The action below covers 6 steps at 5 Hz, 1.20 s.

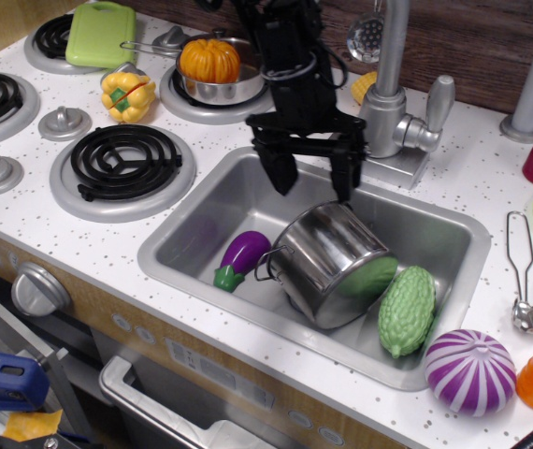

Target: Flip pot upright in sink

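The shiny steel pot [330,263] lies tilted on its side in the grey sink [210,208], its bottom turned down toward the right, a loop handle showing at its left. My black gripper [313,181] hangs open just above the pot's upper back edge, one finger on each side, holding nothing. A purple eggplant [240,256] lies to the pot's left and a green bumpy gourd [407,309] to its right, both in the sink.
A steel faucet [393,84] stands behind the sink right of my arm. A long-handled pan with an orange pumpkin [209,60] sits on the back burner. A yellow pepper [127,95], a purple striped onion [470,370] and a metal utensil [525,271] lie on the countertop.
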Available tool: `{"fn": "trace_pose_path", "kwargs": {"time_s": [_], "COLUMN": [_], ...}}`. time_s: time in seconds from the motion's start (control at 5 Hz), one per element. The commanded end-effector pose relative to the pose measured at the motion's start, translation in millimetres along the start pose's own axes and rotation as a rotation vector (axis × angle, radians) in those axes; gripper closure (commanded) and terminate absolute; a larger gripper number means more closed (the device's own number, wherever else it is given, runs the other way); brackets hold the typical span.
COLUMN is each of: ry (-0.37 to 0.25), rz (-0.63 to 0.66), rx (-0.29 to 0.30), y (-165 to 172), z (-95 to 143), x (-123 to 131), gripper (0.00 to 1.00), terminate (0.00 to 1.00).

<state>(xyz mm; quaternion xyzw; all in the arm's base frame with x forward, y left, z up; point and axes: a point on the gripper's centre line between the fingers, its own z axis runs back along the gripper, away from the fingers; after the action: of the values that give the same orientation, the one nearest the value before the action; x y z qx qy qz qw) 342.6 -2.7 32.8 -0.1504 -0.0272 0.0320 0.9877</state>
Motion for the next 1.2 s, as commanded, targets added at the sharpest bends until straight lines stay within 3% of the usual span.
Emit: {"fn": "trace_pose_path", "kwargs": {"time_s": [0.0, 0.8, 1.0], "ry": [-0.031, -0.094, -0.116], "rz": [0.038, 0.160, 0.183], "rx": [-0.084, -0.181, -0.188], "y": [1.9, -18.0, -25.4], "z": [6.2, -22.3, -25.4], "x": [4.6, -21.0, -26.4], "gripper": [0.00, 0.00, 1.00], "terminate": [0.00, 0.00, 0.00]}}
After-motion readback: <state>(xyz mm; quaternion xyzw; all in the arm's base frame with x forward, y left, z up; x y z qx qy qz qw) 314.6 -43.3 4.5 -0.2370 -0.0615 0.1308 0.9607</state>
